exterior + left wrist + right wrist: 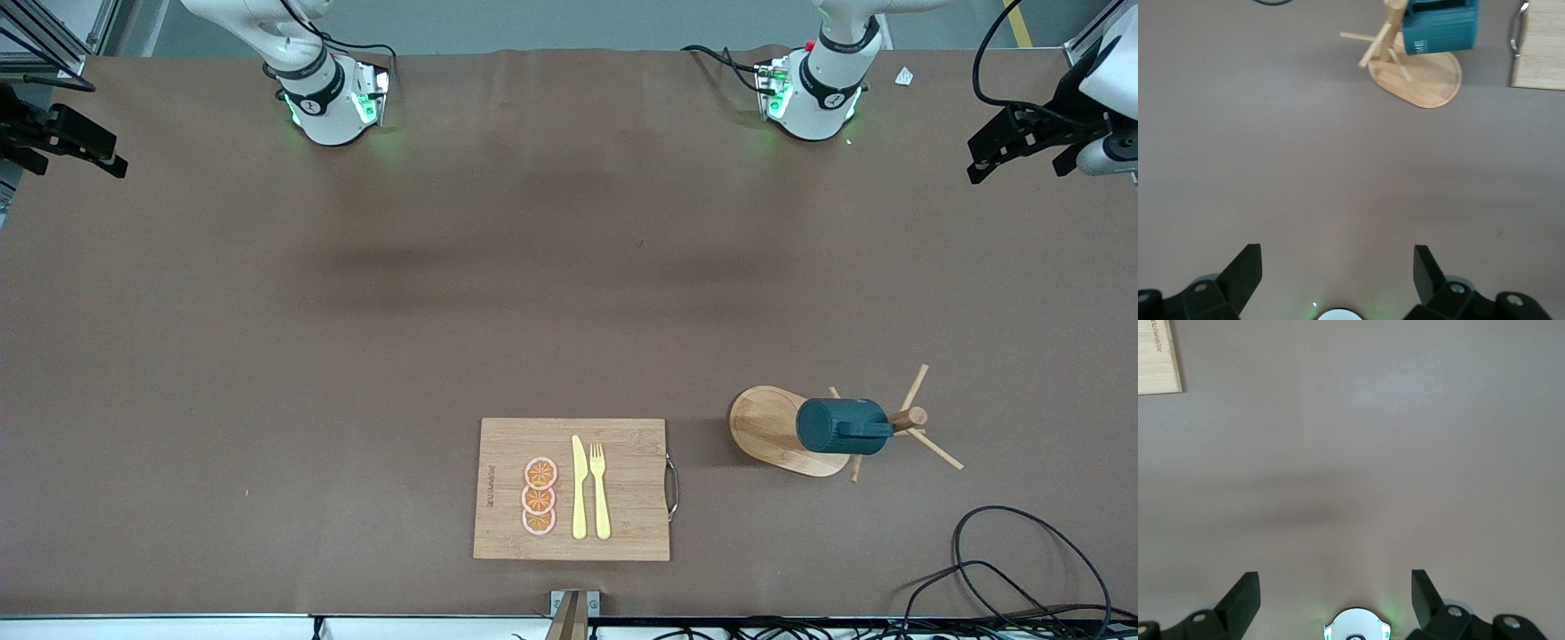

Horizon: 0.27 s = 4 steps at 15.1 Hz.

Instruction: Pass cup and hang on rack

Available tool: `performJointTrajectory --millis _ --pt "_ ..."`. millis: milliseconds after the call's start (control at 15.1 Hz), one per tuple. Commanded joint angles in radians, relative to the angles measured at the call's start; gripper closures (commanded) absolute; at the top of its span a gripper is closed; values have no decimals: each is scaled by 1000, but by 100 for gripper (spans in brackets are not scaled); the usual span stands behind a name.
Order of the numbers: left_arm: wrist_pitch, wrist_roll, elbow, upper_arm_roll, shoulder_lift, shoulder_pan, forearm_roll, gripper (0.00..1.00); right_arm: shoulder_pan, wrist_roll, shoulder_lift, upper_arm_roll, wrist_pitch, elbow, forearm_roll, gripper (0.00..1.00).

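Note:
The dark teal cup (840, 425) hangs on its side on a peg of the wooden rack (770, 428), which stands toward the left arm's end of the table, near the front camera. The left wrist view shows the cup (1441, 27) over the rack's oval base (1426, 79). My left gripper (1018, 158) is raised high near its own base, open and empty (1338, 257). My right gripper (76, 149) is raised high at the right arm's end, open and empty (1335, 580). The right arm waits; the left arm is moving.
A bamboo cutting board (627, 462) with a metal handle lies beside the rack toward the table's middle, bearing a yellow knife (579, 489), a fork (599, 491) and orange slices (540, 496). Black cables (1022, 569) lie at the near corner by the rack.

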Motion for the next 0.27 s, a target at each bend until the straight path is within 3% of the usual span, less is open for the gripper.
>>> performJointTrajectory --millis 0,199 --pt "-21 26 27 9 -5 1 -42 0 -6 -10 -20 6 -7 -9 -10 0" --pt "-48 22 40 8 -2 -10 -31 0 -6 -10 -20 6 -7 -9 -10 0"
